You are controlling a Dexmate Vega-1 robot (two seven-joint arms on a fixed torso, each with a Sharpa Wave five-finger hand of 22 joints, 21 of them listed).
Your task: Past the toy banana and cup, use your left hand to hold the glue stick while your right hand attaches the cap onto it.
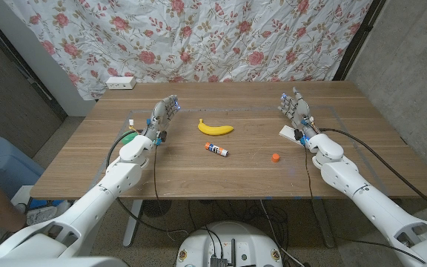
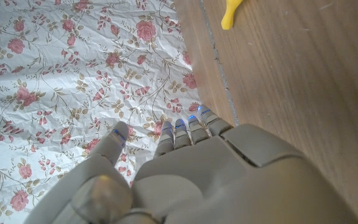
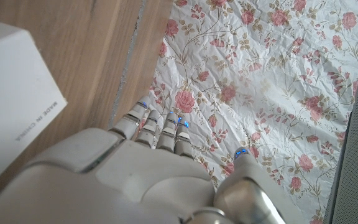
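Meanwhile both hands, left hand (image 1: 165, 111) and right hand (image 1: 293, 104), empty, fingers spread; glue stick (image 1: 216, 150) between them.

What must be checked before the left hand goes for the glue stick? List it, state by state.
1. Left hand free: ok, open, holding nothing.
2. Right hand free: ok, open, holding nothing.
3. Glue stick reachable: ok, lying on the table between the hands, untouched.
4. Cap off and apart: ok, lies alone toward the right hand.
5. Banana out of the way: ok, lies beyond the stick, not touching it.
6. Cup location: cannot tell.
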